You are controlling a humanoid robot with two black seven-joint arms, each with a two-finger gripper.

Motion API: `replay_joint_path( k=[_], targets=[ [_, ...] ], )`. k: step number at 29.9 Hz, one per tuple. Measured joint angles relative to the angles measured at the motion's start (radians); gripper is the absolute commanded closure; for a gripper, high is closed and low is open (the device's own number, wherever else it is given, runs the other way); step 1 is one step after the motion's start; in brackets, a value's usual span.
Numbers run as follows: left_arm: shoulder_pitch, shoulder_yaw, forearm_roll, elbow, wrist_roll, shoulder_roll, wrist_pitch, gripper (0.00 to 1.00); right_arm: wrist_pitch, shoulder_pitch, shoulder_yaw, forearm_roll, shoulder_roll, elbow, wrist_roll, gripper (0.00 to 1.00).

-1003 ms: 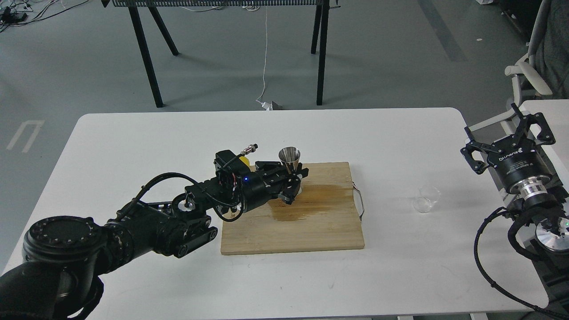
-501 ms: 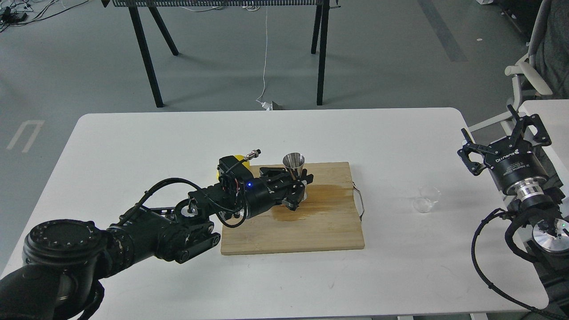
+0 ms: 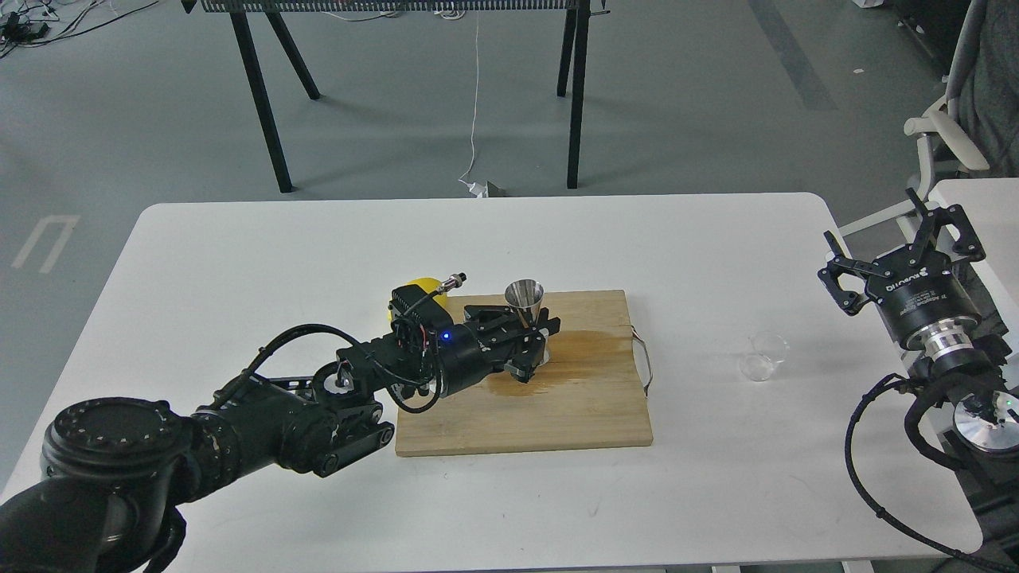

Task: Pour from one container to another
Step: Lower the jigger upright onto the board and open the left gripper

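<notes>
The steel jigger (image 3: 525, 296) is held upright over the back of the wooden cutting board (image 3: 557, 414). My left gripper (image 3: 532, 338) is shut on the jigger at its waist, and the lower cone is mostly hidden by the fingers. The small clear glass cup (image 3: 763, 356) rests on the white table to the right of the board, with nothing touching it. My right gripper (image 3: 876, 224) hangs open by the table's right edge, above and to the right of the cup, holding nothing.
A brown wet stain (image 3: 573, 362) spreads across the board beside the jigger. A yellow lemon (image 3: 420, 287) peeks out behind my left wrist. A thin metal handle is fixed to the board's right edge. A second white table (image 3: 975, 199) and a chair stand at the far right.
My left gripper has shifted a little right and toward me with the jigger, uncovering more of the lemon. The right gripper has barely moved. The cup has not moved.
</notes>
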Motion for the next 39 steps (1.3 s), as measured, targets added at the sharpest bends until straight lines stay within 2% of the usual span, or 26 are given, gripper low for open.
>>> replay_joint_path(
  k=[18,22,24,29,33,39],
  targets=[
    [0.016,-0.001,0.0,0.001,0.0,0.0,0.0,0.54,0.0,-0.001,-0.001,0.001,0.001,0.0,0.001,0.01],
    [0.016,-0.002,0.0,0.001,0.0,0.0,0.0,0.47,0.0,-0.001,-0.001,0.001,0.001,0.0,0.002,0.01],
    [0.016,-0.004,0.0,0.001,0.0,0.0,0.001,0.31,0.0,-0.001,-0.001,0.001,0.001,0.0,0.002,0.01],
    [0.016,-0.008,-0.003,0.0,0.0,0.0,0.018,0.19,0.0,-0.001,-0.001,0.0,0.0,0.0,0.002,0.01],
    [0.018,-0.008,-0.005,-0.011,0.0,0.0,0.021,0.14,0.0,-0.001,-0.001,0.0,0.0,0.0,0.002,0.01],
    [0.026,-0.009,-0.008,-0.032,0.0,0.0,0.023,0.13,0.0,-0.002,-0.001,0.001,0.0,0.0,0.002,0.01]
  ],
)
